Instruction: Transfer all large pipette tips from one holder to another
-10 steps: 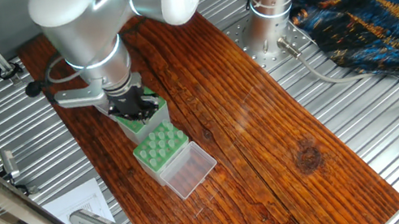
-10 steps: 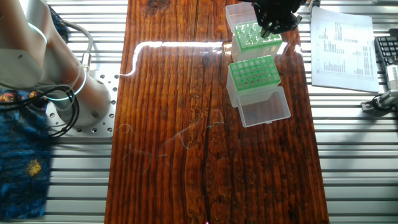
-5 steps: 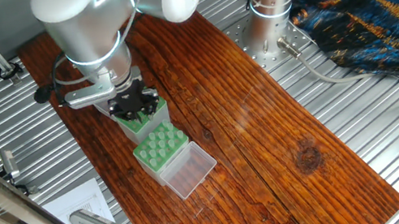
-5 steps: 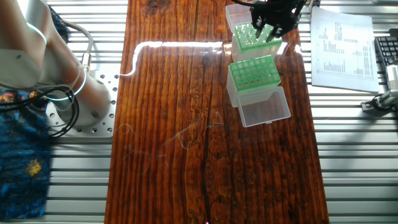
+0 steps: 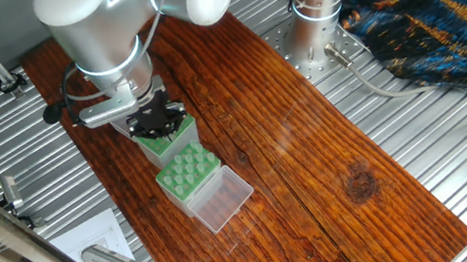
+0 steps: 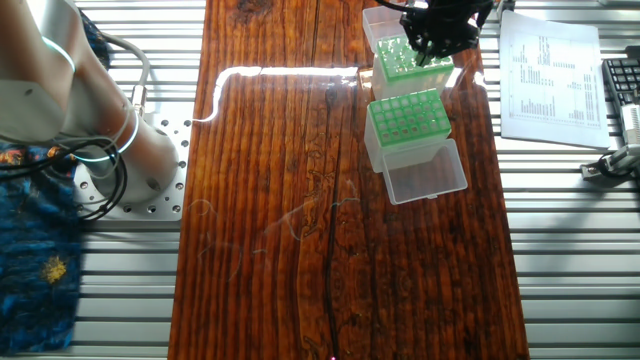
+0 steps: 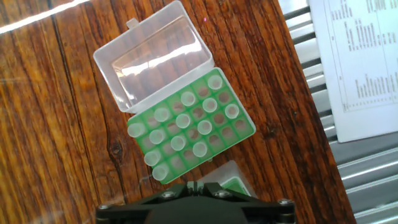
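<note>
I've got the gripper [image 5: 158,123] parked over the rack [image 6: 411,62] at the frame's top right, its jaws closed together, while the large pipette tips [image 7: 185,120] sit mid-frame, wide ends up for grabbing.

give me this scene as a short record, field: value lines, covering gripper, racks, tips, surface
gripper: black gripper directly over the far rack; fingertips look closed together in the hand view, nothing seen between them
far rack: green rack under the gripper, mostly hidden
near rack: green rack with clear hinged lid lying open
tips: pale pipette tips upright in the near rack, several holes bare
surface: dark wooden board on a ribbed metal table
nearby: printed sheet beside the board
</note>
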Action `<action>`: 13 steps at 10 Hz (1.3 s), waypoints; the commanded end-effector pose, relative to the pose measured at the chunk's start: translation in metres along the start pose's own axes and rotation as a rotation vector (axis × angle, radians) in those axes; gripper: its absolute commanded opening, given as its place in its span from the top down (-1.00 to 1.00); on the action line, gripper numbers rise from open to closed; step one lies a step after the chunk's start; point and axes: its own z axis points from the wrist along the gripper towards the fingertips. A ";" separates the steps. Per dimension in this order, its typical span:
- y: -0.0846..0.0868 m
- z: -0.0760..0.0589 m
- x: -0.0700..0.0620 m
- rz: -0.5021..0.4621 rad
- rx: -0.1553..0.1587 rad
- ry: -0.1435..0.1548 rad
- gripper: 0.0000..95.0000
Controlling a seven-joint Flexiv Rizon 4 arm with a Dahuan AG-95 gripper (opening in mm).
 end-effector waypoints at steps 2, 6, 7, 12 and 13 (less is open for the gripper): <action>0.000 0.000 0.000 0.012 -0.001 -0.001 1.00; 0.000 0.000 0.000 0.011 -0.002 0.002 1.00; 0.000 0.000 0.000 -0.017 0.013 0.001 1.00; 0.000 0.000 0.000 -0.084 0.035 -0.053 1.00; 0.000 0.000 0.000 -0.137 0.034 -0.052 1.00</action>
